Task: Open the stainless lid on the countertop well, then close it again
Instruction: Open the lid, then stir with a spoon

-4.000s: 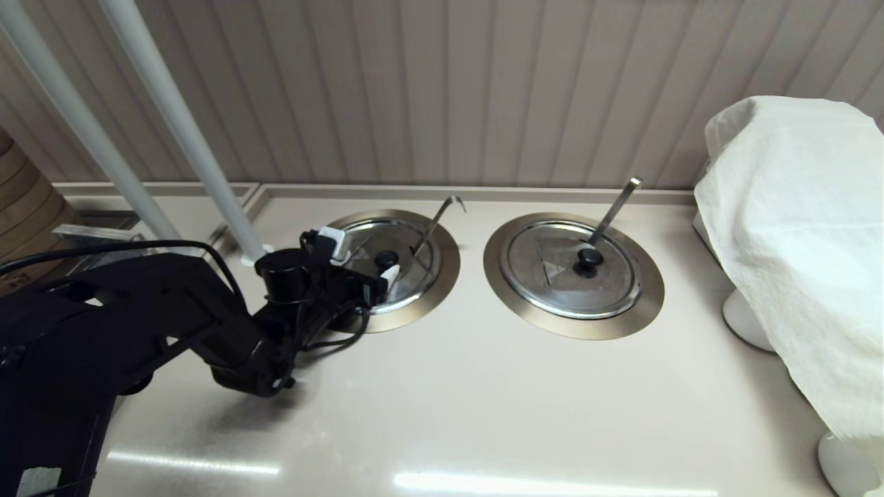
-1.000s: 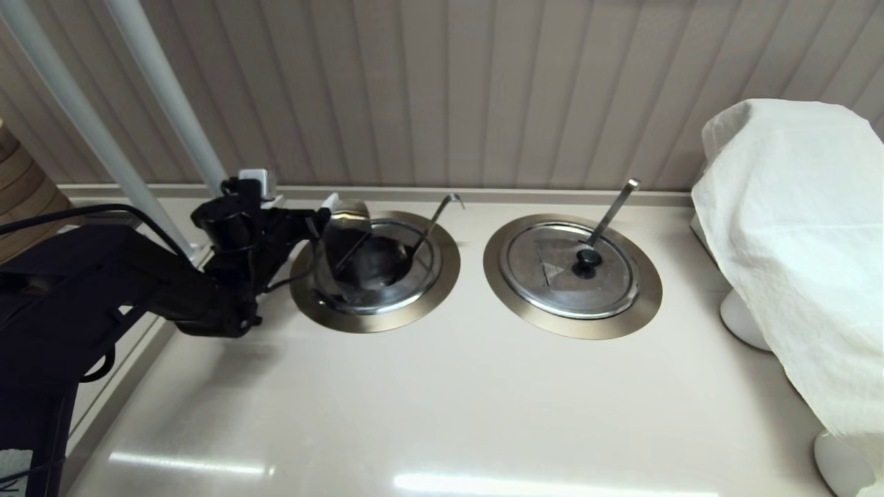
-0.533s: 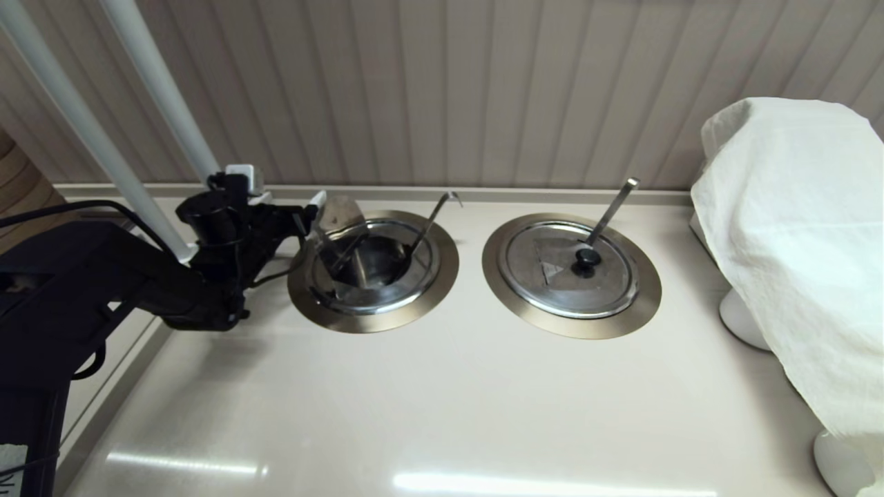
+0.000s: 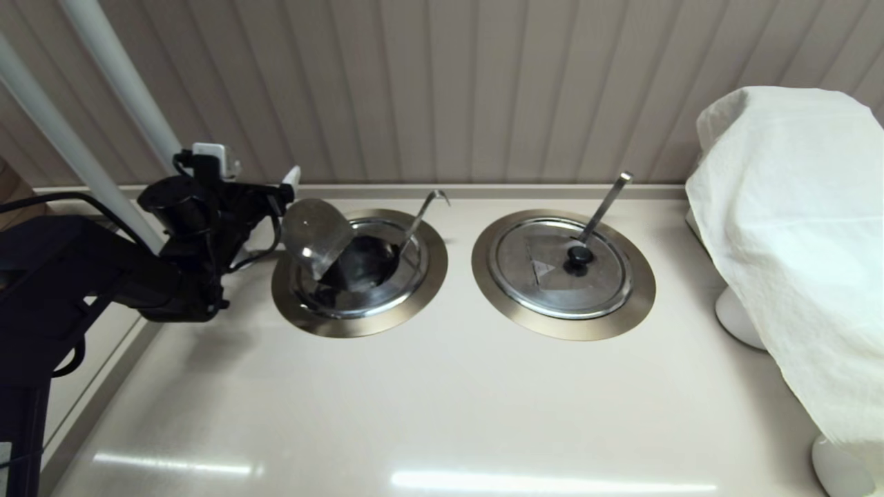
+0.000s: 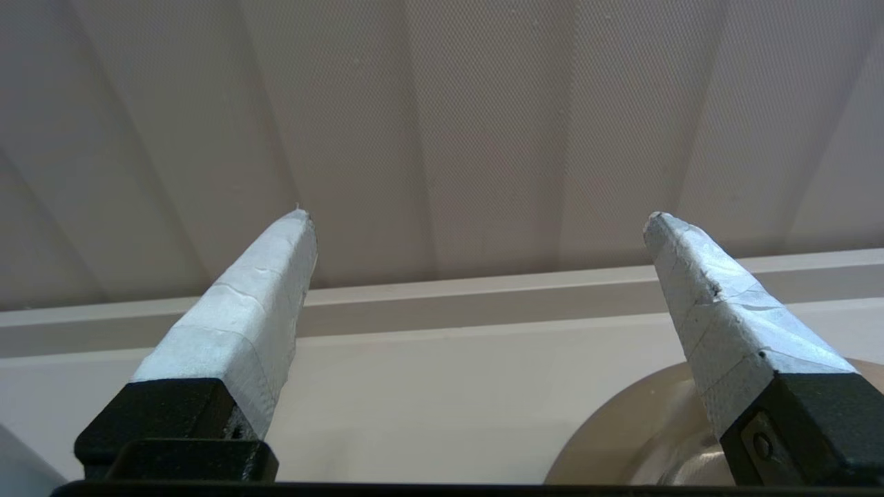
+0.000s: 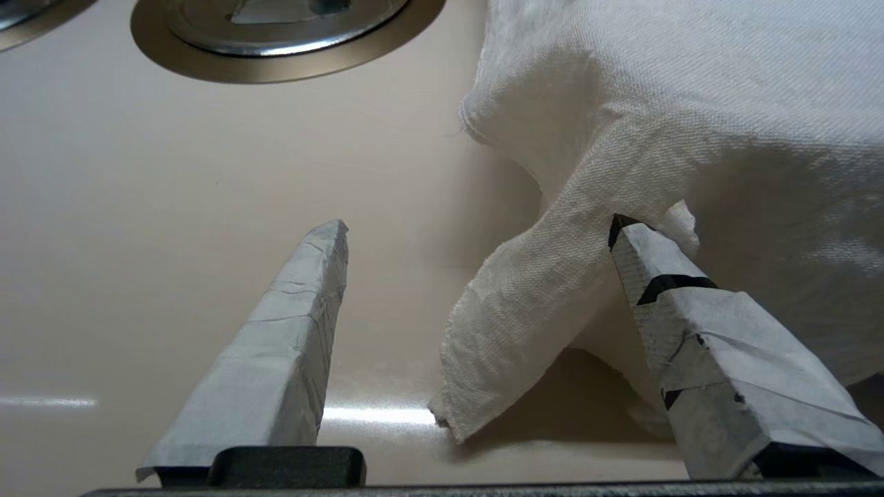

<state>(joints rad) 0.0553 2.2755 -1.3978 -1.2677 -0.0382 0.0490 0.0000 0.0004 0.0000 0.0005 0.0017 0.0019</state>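
The stainless lid point(image 4: 314, 233) has its hinged half standing up, tilted over the left side of the countertop well point(image 4: 359, 319); its black knob is hidden. The well's dark inside shows, and the hook-tipped ladle handle point(image 4: 421, 214) leans out at the back. My left gripper point(image 4: 289, 181) hovers open just behind and left of the raised half, near the back wall. In the left wrist view that gripper point(image 5: 476, 221) holds nothing, with the well rim point(image 5: 621, 428) low at one side. My right gripper point(image 6: 480, 231) is open, out of the head view, over the counter beside the cloth.
The twin well's closed lid point(image 4: 563, 266) with its straight ladle handle point(image 4: 608, 197) sits to the right. A white cloth point(image 4: 794, 228) covers something at the far right, and its corner point(image 6: 518, 324) hangs between my right fingers, ungripped. Two white poles point(image 4: 117, 76) rise behind my left arm.
The lid lay flat with my left gripper at its knob; since then its half has swung up and over to the left. My left arm has moved back and left.
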